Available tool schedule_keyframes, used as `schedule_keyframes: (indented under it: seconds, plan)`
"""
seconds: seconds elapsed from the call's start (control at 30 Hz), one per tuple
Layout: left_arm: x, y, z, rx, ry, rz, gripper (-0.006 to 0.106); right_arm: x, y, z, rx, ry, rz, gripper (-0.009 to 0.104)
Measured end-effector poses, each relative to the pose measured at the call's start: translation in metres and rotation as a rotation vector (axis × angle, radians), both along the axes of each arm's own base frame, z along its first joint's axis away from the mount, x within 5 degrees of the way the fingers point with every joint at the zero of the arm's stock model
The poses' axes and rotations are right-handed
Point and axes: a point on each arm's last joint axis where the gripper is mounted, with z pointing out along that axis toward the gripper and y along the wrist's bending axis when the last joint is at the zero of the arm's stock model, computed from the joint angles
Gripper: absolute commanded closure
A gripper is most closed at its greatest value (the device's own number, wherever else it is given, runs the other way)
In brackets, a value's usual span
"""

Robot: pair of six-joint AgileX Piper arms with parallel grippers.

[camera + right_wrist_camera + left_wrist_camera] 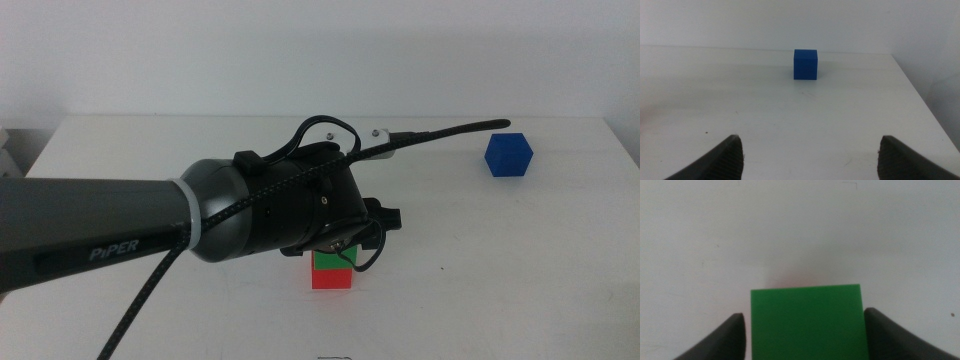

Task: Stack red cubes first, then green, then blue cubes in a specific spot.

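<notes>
The green cube [330, 260] sits on top of the red cube [332, 279] near the front middle of the white tabletop [480, 260], so the first two layers of the stack appear to be in place. In the middle view only a sliver of green shows under the left arm's wrist, with the red face plain below it. The left end effector [806, 330] straddles the green cube: in the left wrist view its two dark jaws stand one on each side of the cube, with a thin strip of white only between the left jaw and cube face, so the jaws look slightly parted and not pressing on it. My reading is that the green cube has been set down and let go, though the gap is narrow.

The blue cube [509, 154] is what remains. It rests alone on the tabletop toward the far right, well apart from the stack. The right end effector [807, 150] is out of the middle view, but its wrist view looks straight at the blue cube [805, 64], which lies directly ahead and near centre between its wide-open, empty jaws, with one flat face turned toward them. The right arm is therefore the nearer and better placed one: a move forward and down should bring the jaws around the cube.
</notes>
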Motion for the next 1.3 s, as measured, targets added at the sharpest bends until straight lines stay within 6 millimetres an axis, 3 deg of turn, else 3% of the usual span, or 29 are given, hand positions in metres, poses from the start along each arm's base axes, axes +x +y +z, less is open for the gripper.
schedule_keyframes:
  seconds: [0.13, 0.33, 0.6, 0.8, 0.93, 1.1, 1.3]
  plan:
    - [0.0, 0.0, 0.0, 0.011, -0.003, -0.016, 0.009, 0.0, 0.0, 0.0, 0.0, 0.0, 0.0, 0.003]
    - [-0.002, 0.002, 0.008, 0.035, -0.024, -0.073, 0.007, 0.0, 0.0, 0.0, 0.0, 0.0, 0.0, 0.003]
    - [-0.023, 0.023, 0.083, -0.007, -0.177, -0.23, 0.007, 0.0, 0.0, 0.0, 0.0, 0.0, 0.0, 0.003]
    - [-0.057, 0.056, 0.148, -0.011, -0.312, -0.399, 0.008, 0.0, 0.0, 0.0, 0.0, 0.0, 0.0, 0.003]
    - [-0.085, 0.091, 0.181, 0.026, -0.358, -0.56, 0.008, 0.0, 0.0, 0.0, 0.0, 0.0, 0.0, 0.003]
    - [-0.12, 0.142, 0.21, 0.026, -0.393, -0.688, 0.008, 0.0, 0.0, 0.0, 0.0, 0.0, 0.0, 0.003]
    - [-0.149, 0.175, 0.228, -0.002, -0.457, -0.764, 0.008, 0.0, 0.0, 0.0, 0.0, 0.0, 0.0, 0.003]
